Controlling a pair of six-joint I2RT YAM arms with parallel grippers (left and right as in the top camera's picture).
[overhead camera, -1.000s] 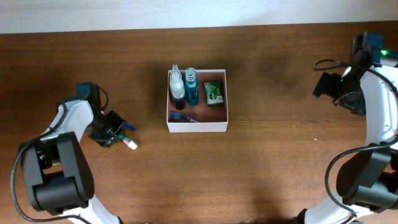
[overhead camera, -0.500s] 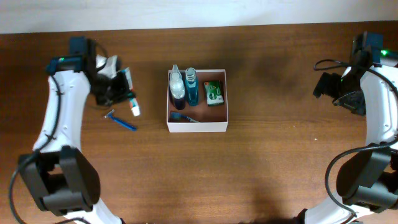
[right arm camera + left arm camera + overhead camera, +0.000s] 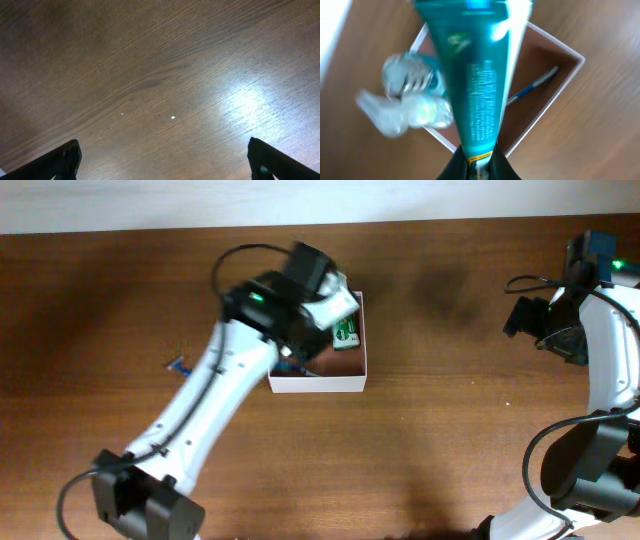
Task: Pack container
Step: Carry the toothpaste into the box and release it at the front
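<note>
Left arm: You had the left gripper (image 3: 476, 168) clamped on the teal tube (image 3: 479, 85), its dark fingers (image 3: 496, 170) pinching the tube at the bottom edge of the wrist view. From overhead, the arm reached in from the lower left and covered the left half of the container (image 3: 318, 386).

Tube position: You held it above the container's open top. In the wrist view it ran lengthwise across the rim and the inside. I cannot tell if it touched anything below.

Task thing: The container sat on the desk (image 3: 450, 440) near the middle, towards the back edge, with its white walls square to the desk.

Already inside: The clear bottles (image 3: 412, 105) lay along one side and were badly blurred. A blue-handled stick (image 3: 534, 85) lay on the pinkish floor near one wall. The green box (image 3: 346, 332) lay against the right wall.

Loose on desk: A small blue item (image 3: 178, 364) lay well left of the container, partly hidden by your left arm.

Right arm: You kept the right gripper (image 3: 167, 162) spread wide with nothing between the fingers. It was over bare wood at the far right, well apart from the container.
</note>
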